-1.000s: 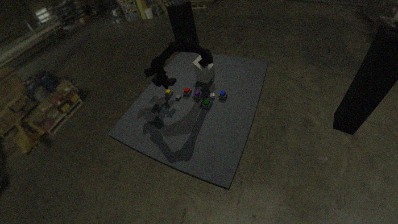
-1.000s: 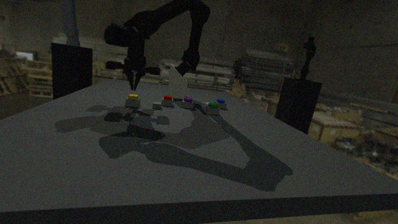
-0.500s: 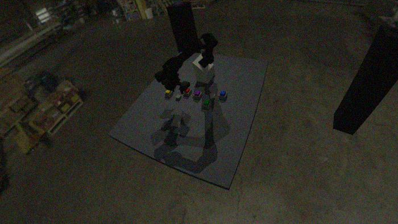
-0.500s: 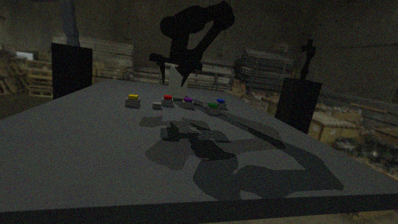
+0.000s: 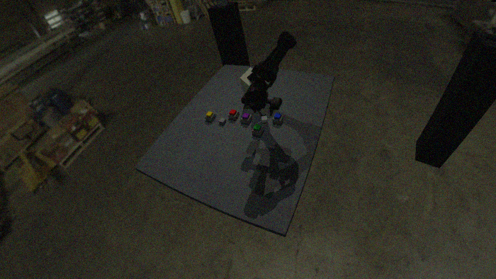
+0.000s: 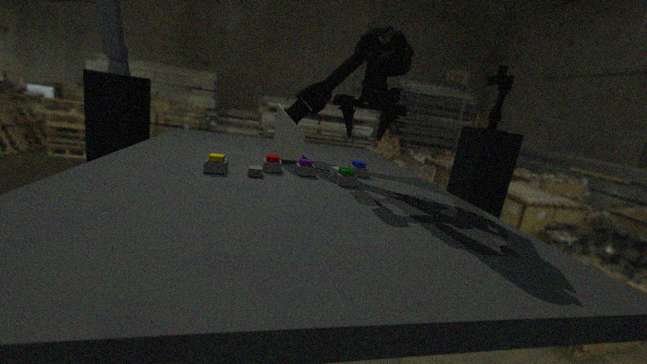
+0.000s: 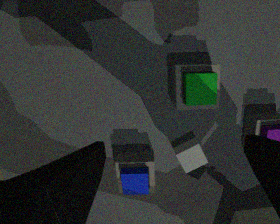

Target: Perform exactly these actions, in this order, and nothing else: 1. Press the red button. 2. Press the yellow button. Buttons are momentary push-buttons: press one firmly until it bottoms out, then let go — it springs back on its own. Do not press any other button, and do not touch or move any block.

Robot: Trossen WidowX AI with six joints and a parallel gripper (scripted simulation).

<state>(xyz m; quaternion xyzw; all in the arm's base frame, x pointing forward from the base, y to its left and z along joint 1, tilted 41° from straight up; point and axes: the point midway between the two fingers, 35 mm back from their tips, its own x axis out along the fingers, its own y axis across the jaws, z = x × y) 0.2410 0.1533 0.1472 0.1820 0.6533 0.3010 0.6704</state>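
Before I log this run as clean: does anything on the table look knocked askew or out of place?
Nothing stands out. The yellow button, red button, purple button, green button and blue button sit upright on their bases; the small block lies flat. The gripper hangs open above, touching nothing.

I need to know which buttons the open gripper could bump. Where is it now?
In the exterior view the gripper hangs above the table behind the purple button and blue button, far from the yellow button.
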